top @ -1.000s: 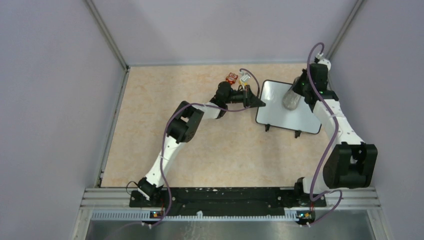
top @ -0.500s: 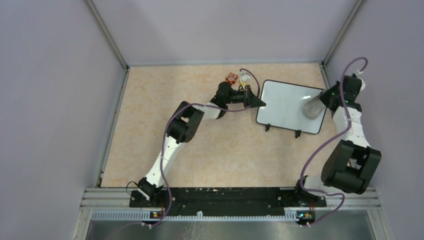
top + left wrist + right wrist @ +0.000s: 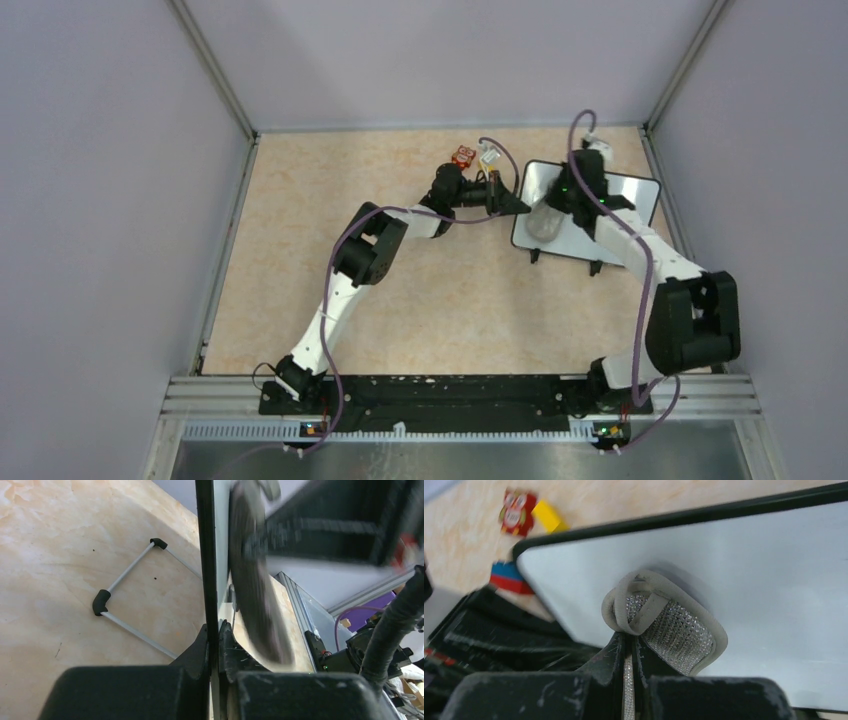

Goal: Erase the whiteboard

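Observation:
The whiteboard (image 3: 630, 196) lies at the far right of the table, white face up, black frame, no writing visible. My left gripper (image 3: 520, 206) is shut on its left edge; in the left wrist view the black frame (image 3: 206, 555) runs between the jaws of the gripper (image 3: 214, 635). My right gripper (image 3: 556, 208) is shut on a grey mesh cloth (image 3: 543, 224) and presses it on the left part of the board. In the right wrist view the gripper (image 3: 627, 645) pinches the cloth (image 3: 669, 625) against the white face (image 3: 754, 570).
Small toy bricks, red (image 3: 461, 155) and yellow-white (image 3: 488, 157), lie just behind the left gripper; they also show in the right wrist view (image 3: 515, 515). The board's black feet (image 3: 594, 267) stand at its near edge. Grey walls enclose the table on three sides.
My right gripper has swept the cloth from the board's right side across to its left part. The left gripper has held the board's edge without moving.

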`<state>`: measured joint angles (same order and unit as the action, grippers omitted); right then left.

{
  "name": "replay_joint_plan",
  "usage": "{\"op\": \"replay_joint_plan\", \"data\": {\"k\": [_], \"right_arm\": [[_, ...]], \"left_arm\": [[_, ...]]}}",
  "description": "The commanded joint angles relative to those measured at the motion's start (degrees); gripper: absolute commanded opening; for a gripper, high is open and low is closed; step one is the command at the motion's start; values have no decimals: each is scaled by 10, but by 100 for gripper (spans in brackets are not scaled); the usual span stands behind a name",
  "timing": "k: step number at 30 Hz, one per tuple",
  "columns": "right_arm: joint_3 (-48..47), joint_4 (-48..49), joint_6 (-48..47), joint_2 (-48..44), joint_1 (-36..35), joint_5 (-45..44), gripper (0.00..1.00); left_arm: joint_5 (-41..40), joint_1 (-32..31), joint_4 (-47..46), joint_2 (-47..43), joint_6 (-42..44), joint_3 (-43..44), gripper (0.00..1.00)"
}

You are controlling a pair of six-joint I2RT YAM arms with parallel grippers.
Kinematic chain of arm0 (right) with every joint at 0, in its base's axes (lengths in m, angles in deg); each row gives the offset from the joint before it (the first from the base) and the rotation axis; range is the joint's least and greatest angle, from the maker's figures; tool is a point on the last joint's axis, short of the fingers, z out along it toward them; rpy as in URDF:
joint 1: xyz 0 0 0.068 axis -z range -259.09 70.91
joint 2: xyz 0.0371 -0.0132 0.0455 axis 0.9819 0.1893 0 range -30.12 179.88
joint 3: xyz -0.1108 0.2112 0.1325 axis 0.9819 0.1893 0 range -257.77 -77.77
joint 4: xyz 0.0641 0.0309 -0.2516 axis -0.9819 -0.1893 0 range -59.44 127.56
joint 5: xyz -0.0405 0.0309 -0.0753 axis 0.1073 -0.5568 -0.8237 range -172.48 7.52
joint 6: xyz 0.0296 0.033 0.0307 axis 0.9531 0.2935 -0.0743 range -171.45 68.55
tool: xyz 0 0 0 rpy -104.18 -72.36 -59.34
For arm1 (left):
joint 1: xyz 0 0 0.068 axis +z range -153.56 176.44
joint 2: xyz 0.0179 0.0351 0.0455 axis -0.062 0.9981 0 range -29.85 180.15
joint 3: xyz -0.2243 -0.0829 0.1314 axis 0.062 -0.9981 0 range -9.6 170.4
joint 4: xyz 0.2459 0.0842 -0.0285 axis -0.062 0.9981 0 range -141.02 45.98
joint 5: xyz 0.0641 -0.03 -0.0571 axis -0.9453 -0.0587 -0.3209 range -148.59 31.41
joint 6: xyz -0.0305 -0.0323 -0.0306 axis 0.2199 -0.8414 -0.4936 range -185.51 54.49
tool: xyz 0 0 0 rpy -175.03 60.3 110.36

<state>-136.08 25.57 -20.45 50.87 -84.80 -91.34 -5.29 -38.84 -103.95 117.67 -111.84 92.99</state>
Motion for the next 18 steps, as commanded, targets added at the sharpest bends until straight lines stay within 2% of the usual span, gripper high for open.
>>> {"op": "replay_joint_plan", "data": {"k": [1,5,9,13,18], "right_arm": [[-51,2,-9,71,-122,-34,0],[-79,-22,-12,95,-137,-47,0],[-37,-28,-20,62,-104,-73,0],[36,-34,-13,6,-13,-64,0],[110,-28,2,-49,119,-3,0]], "left_arm": [[-9,5,8,-10,74,-12,0],[-10,5,9,-11,76,-13,0],[-10,6,10,-12,77,-13,0],[-10,6,9,-13,77,-14,0],[-10,5,7,-11,75,-15,0]]}}
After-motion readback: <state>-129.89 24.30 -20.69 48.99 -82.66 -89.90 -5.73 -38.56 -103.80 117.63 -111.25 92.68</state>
